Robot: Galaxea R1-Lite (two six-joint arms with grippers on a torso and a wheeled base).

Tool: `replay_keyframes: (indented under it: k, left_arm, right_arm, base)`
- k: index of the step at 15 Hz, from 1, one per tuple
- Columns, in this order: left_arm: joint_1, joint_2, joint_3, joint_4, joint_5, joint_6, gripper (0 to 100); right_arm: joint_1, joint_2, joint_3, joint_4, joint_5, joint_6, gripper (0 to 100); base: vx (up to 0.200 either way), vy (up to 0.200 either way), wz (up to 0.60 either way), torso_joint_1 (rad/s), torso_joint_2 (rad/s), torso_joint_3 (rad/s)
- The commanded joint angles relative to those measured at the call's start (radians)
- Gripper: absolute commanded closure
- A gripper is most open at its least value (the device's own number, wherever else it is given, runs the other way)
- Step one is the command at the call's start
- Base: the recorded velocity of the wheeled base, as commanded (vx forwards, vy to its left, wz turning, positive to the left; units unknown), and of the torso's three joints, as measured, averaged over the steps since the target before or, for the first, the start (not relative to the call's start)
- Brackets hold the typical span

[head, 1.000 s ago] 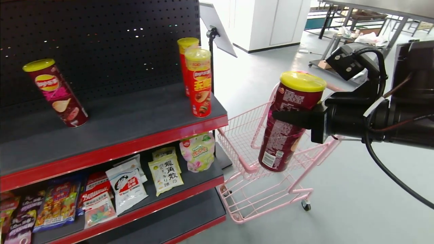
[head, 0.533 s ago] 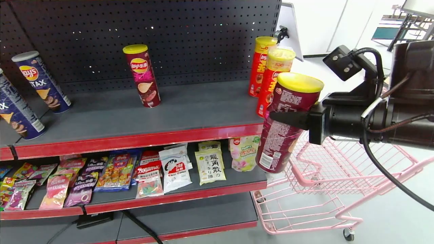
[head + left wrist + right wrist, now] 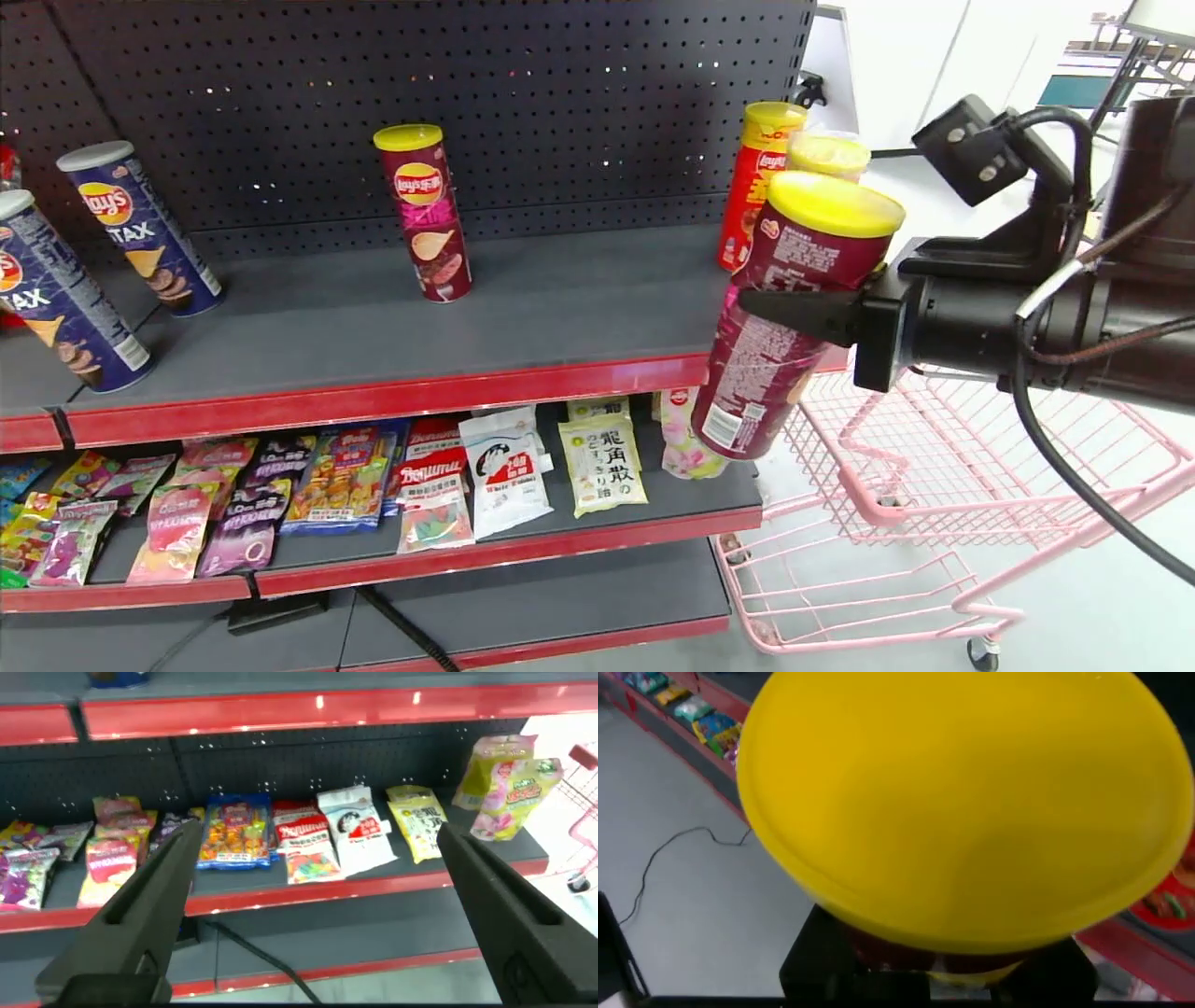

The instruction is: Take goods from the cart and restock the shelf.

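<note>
My right gripper (image 3: 805, 310) is shut on a maroon chip can (image 3: 747, 392) with a yellow lid (image 3: 834, 203). It holds the can slightly tilted in the air, just off the right end of the upper shelf (image 3: 373, 345). The lid (image 3: 962, 803) sits close under the right wrist camera. A matching maroon can (image 3: 425, 215) stands mid-shelf. My left gripper (image 3: 318, 915) is open and holds nothing, low in front of the snack bags (image 3: 234, 840) on the lower shelf. The pink cart (image 3: 934, 485) stands right of the shelving, below my right arm.
Two red-and-yellow cans (image 3: 761, 177) stand at the shelf's right end, right behind the held can. Two blue cans (image 3: 140, 229) stand at the left end. Bare shelf board lies on both sides of the maroon can. A black cable (image 3: 401, 630) runs across the bottom shelf.
The head camera has swung left, so the shelf front now faces me and the cart sits at the right. The held can stays in my right gripper, now by the shelf's right end.
</note>
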Motion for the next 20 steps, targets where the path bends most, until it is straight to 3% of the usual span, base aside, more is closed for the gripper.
replay_keyframes:
  k: [1, 3, 7, 9, 10, 11, 20]
  left_arm:
    - [0.001, 0.001, 0.0, -0.001, 0.0, 0.0, 0]
    - [0.001, 0.001, 0.0, -0.001, 0.0, 0.0, 0]
    - [0.001, 0.001, 0.0, 0.001, 0.0, 0.0, 0]
    - [0.001, 0.001, 0.0, -0.001, 0.0, 0.0, 0]
    - [0.001, 0.001, 0.0, 0.001, 0.0, 0.001, 0]
    - [0.001, 0.001, 0.0, -0.001, 0.0, 0.001, 0]
    - [0.001, 0.001, 0.0, 0.001, 0.0, 0.003, 0]
  right_arm:
    - [0.009, 0.023, 0.064, -0.112, -0.004, -0.032, 100]
    - [0.009, 0.043, 0.088, -0.187, -0.002, -0.055, 100]
    - [0.013, 0.018, 0.101, -0.182, -0.001, -0.055, 100]
    - [0.048, -0.019, 0.135, -0.173, -0.084, -0.072, 100]
    - [0.057, -0.019, 0.135, -0.159, -0.074, -0.074, 100]
    - [0.069, -0.013, 0.122, -0.152, -0.039, -0.072, 100]
    - [0.074, 0.014, 0.079, -0.129, -0.137, -0.075, 100]
  base:
    - [0.0, 0.2, 0.0, -0.002, 0.01, -0.002]
    - [0.0, 0.2, 0.0, 0.002, 0.0, 0.002]
    - [0.0, 0.2, 0.0, 0.005, 0.0, 0.004]
    - [0.0, 0.2, 0.0, 0.007, 0.01, 0.002]
    - [0.0, 0.2, 0.0, 0.002, 0.0, 0.002]
    - [0.0, 0.0, 0.0, 0.0, 0.0, 0.0]
    - [0.0, 0.0, 0.07, 0.0, 0.0, 0.001]
